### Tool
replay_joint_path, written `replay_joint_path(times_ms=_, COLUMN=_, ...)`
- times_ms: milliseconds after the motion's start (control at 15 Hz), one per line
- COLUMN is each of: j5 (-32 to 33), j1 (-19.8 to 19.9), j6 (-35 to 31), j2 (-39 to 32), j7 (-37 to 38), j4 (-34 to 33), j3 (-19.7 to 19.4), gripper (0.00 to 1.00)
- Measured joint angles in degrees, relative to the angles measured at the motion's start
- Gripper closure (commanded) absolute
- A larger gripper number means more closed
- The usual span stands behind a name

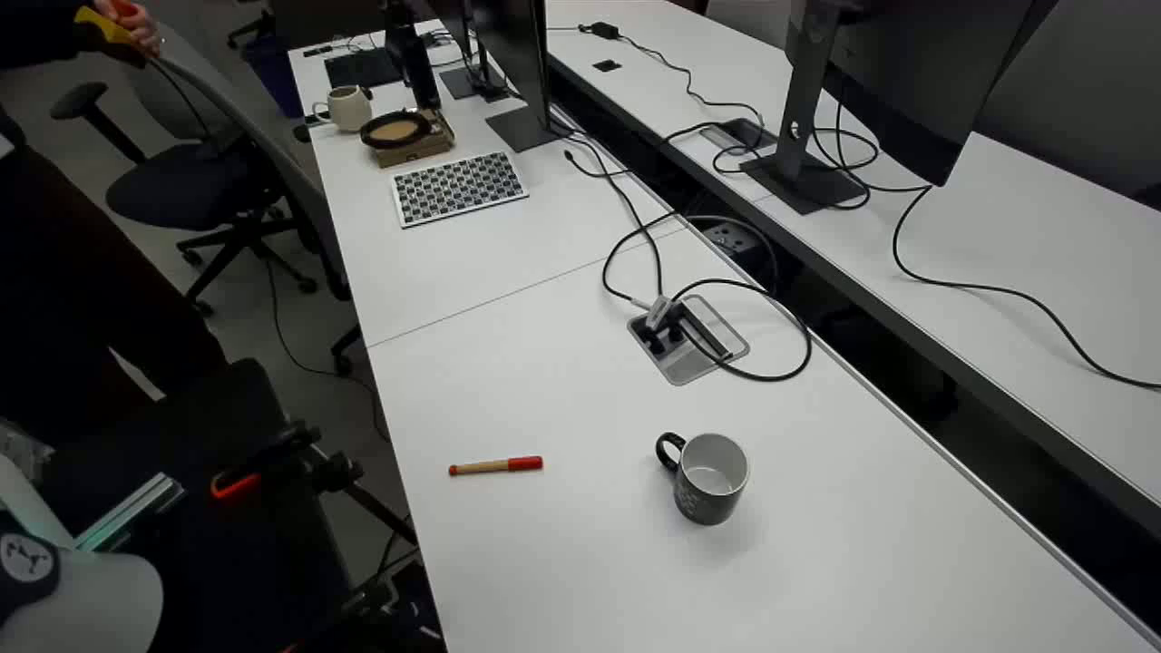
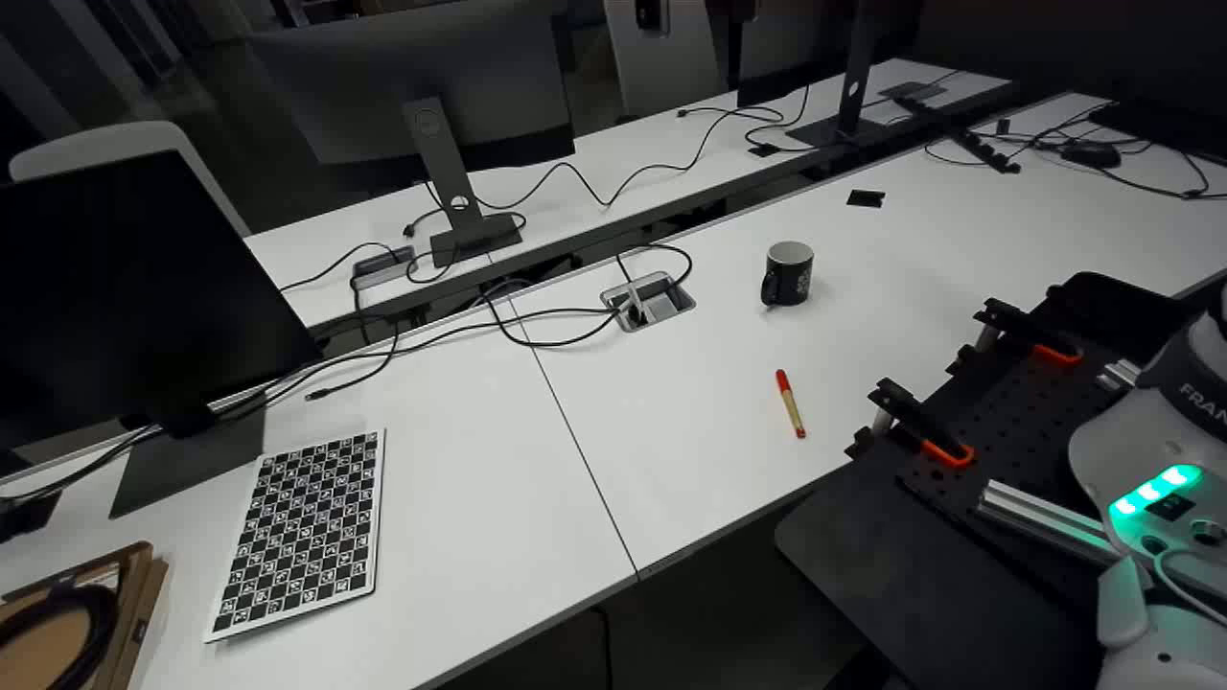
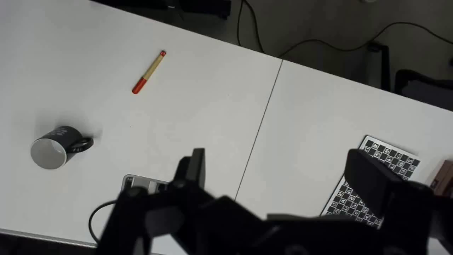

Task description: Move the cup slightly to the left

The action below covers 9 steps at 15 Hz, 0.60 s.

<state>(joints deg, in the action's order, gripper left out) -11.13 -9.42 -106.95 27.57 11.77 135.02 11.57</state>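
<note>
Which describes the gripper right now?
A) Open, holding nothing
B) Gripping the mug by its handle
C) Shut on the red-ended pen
A: in the wrist view the gripper has its fingers spread wide, while the dark grey mug stands on the table, clear of them, toward the picture's left edge.

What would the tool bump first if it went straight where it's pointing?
The tool would probably meet the white table, near the seam between its open jaws. One finger overlaps the checkered board in the wrist view, so maybe that; depth is unclear.
</note>
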Motion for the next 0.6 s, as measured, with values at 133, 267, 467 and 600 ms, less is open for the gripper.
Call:
replay_joint_path(times_ms=133, j5=0.0, j1=0.0, j6=0.0, j2=0.0, j7=0.0, j4=0.0, j3=0.0, gripper=0.00)
replay_joint_path(times_ms=267, j5=0.0, j1=0.2, j6=-0.2, j2=-0.1, j7=1.0, j4=0.1, j3=0.1, gripper=0.00)
replay_joint_path(times_ms=467, j5=0.2, j1=1.0, j6=-2.6, j2=-1.0, j7=6.1, j4=0.7, j3=1.1, gripper=0.00)
replay_joint_path(times_ms=600, j5=0.2, j1=1.9, j6=-5.7, j2=-2.2, j7=11.3, j4=1.4, j3=2.2, gripper=0.00)
